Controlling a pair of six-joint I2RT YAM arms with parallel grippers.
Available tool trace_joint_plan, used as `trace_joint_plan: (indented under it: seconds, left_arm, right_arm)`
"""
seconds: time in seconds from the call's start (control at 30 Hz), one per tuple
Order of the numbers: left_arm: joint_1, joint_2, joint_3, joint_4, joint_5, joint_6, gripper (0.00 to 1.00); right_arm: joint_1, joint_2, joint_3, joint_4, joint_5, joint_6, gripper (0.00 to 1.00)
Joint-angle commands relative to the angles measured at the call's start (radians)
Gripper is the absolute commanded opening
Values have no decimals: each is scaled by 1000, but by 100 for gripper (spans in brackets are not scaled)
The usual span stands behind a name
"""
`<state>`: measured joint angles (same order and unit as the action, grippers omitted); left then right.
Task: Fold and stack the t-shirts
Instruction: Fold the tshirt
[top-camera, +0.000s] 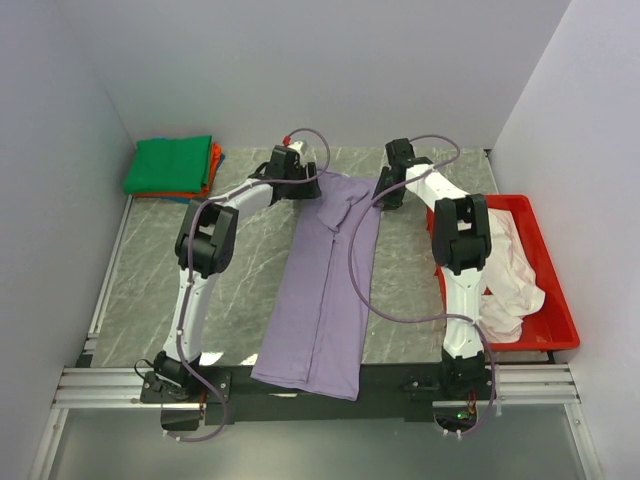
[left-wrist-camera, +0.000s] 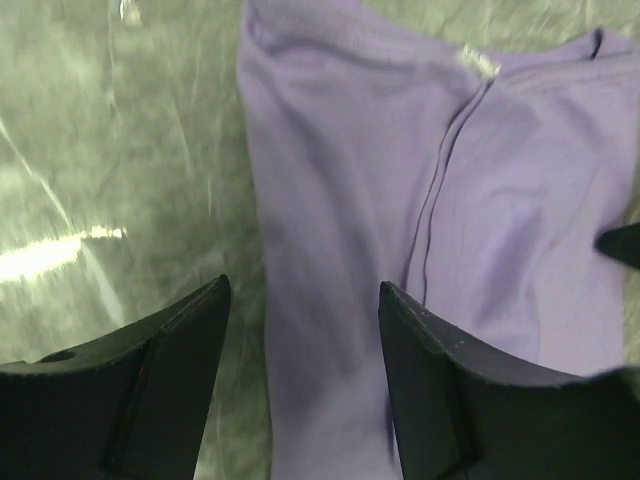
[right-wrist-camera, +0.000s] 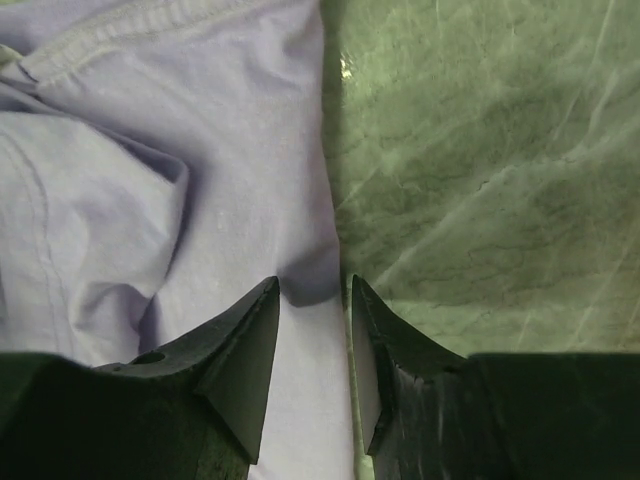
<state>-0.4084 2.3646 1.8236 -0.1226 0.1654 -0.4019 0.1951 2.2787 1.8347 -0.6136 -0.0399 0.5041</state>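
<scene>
Now the job sits just before the crosswise fold. The lavender t-shirt (top-camera: 325, 290) already lies doubled lengthwise into a narrow strip on the marbled table (top-camera: 240, 270), between the 2 arms, and both pincers are at its far end.

The left gripper (left-wrist-camera: 303, 290) is spread wide, its jaws astride the strip's left edge with nothing pinched. The right gripper (right-wrist-camera: 312, 285) has its jaws set much closer. Only a narrow gap is left, the right edge of the cloth puckers between the tips, and they do not look pressed onto it yet.

My reading is that the next move needs both pincers to close on every layer at matching spots. They would then lift together and pull the strip evenly away from the near edge, so it lies fully on the table.

The strip's long axis runs from the far side to the near edge, leaning a little left as it comes nearer. The collar end with its white neck label (left-wrist-camera: 480, 62) points away from the bases, and the hem end reaches the near table edge.

A green-topped stack of folded shirts (top-camera: 170, 165) waits in the far-left corner. Pale pinkish-white shirts (top-camera: 510, 270) are heaped in the red tray (top-camera: 562, 325) on the right.
</scene>
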Motion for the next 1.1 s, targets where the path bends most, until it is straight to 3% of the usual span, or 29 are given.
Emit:
trace_joint_plan:
  seconds: [0.0, 0.1, 0.27, 0.47, 0.5, 0.6, 0.7, 0.93, 0.97, 1.07]
  left_arm:
    - [6, 24, 85, -11, 52, 46, 67]
    - [8, 73, 146, -29, 51, 46, 65]
    - [20, 136, 206, -9, 91, 8, 50]
    - [60, 188, 256, 18, 108, -80, 22]
    - [80, 193, 263, 24, 102, -100, 17]
    - [132, 191, 250, 76, 114, -179, 13]
    - [177, 188, 246, 110, 100, -225, 13]
    - [241, 272, 364, 115, 121, -276, 16]
    - [244, 288, 387, 112, 138, -278, 18]
    - [247, 311, 440, 110, 154, -278, 36]
  right_arm:
    - [-13, 19, 37, 21, -28, 5, 42]
    - [-14, 48, 76, 15, -58, -1, 40]
    - [-16, 100, 181, -17, -95, -9, 32]
    - [-19, 154, 281, -29, -140, -16, 29]
    - [-19, 159, 291, -23, -158, -21, 31]
    - [-14, 157, 314, 6, -218, -45, 50]
    - [-17, 145, 345, 11, -210, -62, 59]
    - [-29, 133, 408, -11, -189, -68, 59]
    - [-29, 124, 408, -11, -187, -68, 59]
    - [-29, 84, 365, -8, -176, -68, 59]
